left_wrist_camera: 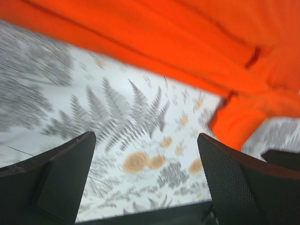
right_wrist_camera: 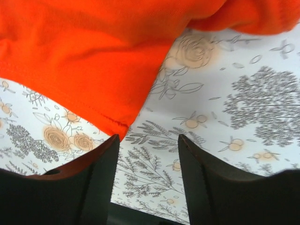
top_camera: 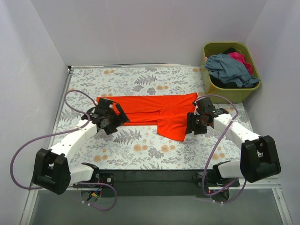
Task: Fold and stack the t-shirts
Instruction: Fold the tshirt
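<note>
I'm seeing left pincer [top_camera: 111, 118] and right pincer [top_camera: 196, 122] both released, holding nothing. I'm seeing orange shirt [top_camera: 150, 108] lying mid surface [top_camera: 140, 150], between them. I'm worrying: its near-right part is sticking out, so a bad next grab could be bunching it, leaving the fold crooked.

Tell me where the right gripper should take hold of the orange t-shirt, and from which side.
Probably at the near hemmed corner of the orange t-shirt. It lies flat just ahead of the open right gripper, so approach low from the near side and pinch across the edge.
</note>
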`<state>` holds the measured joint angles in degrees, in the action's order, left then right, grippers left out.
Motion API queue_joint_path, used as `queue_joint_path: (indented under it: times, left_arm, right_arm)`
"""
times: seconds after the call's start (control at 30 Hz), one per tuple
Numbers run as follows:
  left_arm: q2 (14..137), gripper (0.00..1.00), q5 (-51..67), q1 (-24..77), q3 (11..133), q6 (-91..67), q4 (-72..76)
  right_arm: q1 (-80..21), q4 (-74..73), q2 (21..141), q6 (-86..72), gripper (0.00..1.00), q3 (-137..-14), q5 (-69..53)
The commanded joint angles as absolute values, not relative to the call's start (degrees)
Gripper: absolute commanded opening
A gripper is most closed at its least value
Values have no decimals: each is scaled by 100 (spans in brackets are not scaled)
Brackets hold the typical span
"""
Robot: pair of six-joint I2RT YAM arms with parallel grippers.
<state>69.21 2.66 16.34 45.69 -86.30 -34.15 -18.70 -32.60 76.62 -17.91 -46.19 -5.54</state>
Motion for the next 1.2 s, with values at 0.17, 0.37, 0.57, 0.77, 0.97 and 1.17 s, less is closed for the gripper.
queue_joint_path:
  times: [0.17,0.37,0.57,0.77,0.97,1.17]
  left_arm:
    - [8066,74,273,3620,5192,-9747,-3076]
    - [9385,69,150,4192,5949,-9677,-3015]
    - [10256,63,79,4535,6574,-9536,-3041]
    - [10775,52,-307,4737,7031,-9422,-3216]
    - [11004,33,-325,4843,7049,-9439,-3234]
    - [10969,7,-378,4896,6996,-9475,-3234]
  right_arm:
    - [-2197,-2594,7550,-2329,48,-4140,-1256]
    - [-2285,-2356,7620,-2557,48,-3964,-1327]
    - [-2320,-2162,7690,-2628,47,-3745,-1327]
    - [-2347,-1995,7778,-2689,41,-3630,-1362]
    - [-2382,-1811,7901,-2751,39,-3560,-1362]
    - [-2443,-1767,7980,-2786,15,-3577,-1354]
